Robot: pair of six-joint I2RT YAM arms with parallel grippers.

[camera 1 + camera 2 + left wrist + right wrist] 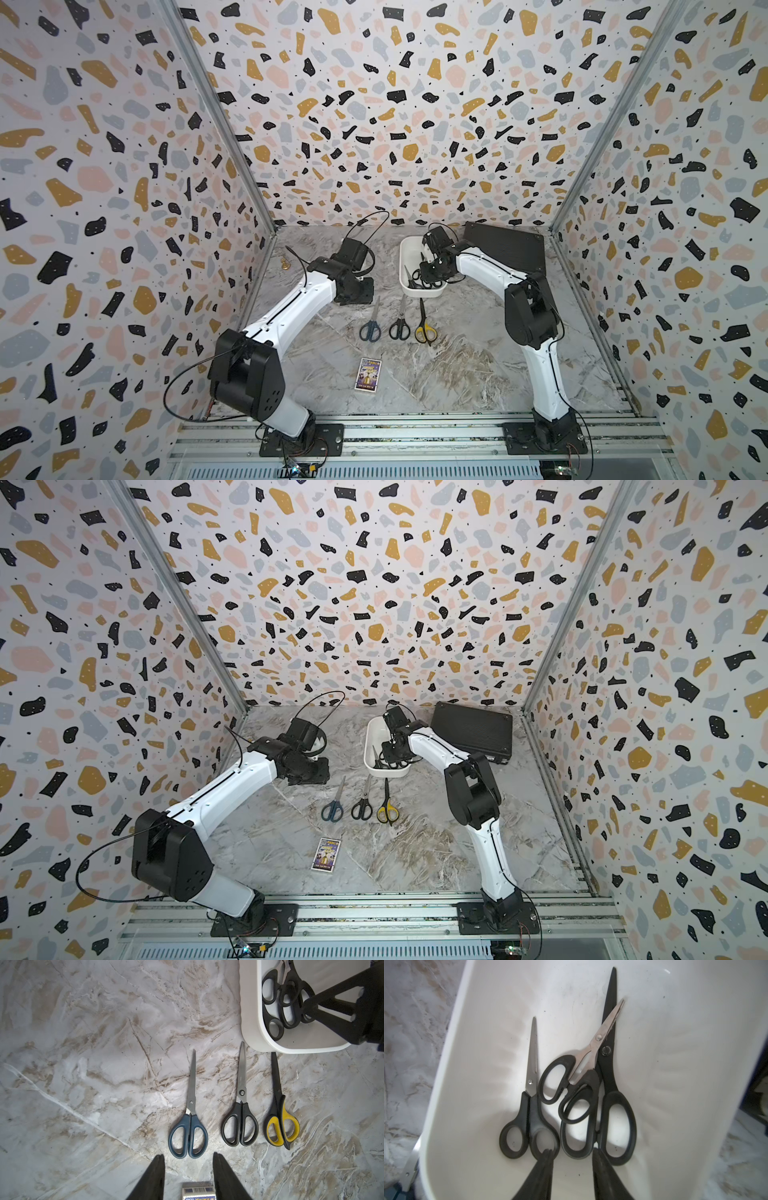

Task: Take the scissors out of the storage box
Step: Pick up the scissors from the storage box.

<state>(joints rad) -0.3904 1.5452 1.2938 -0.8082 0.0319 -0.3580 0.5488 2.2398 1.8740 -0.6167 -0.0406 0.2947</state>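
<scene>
Three pairs of scissors lie side by side on the marble table in front of the storage box: dark blue (pixel 370 330), black (pixel 400 326) and yellow-and-black (pixel 424 330). The white storage box (pixel 405 249) holds three black-handled scissors: a small pair (pixel 529 1122), a mid-sized pair (pixel 571 1084) lying across a large pair (pixel 610 1093). My right gripper (pixel 572 1149) is down inside the box, open, its fingertips straddling one handle loop of the large pair. My left gripper (pixel 188 1155) hovers open above the table near the blue handles, holding nothing.
A flat black case (pixel 507 249) lies behind and right of the box. A small printed card box (pixel 368 374) lies on the table nearer the front. A small gold object (pixel 284 266) sits by the left wall. Patterned walls close in three sides.
</scene>
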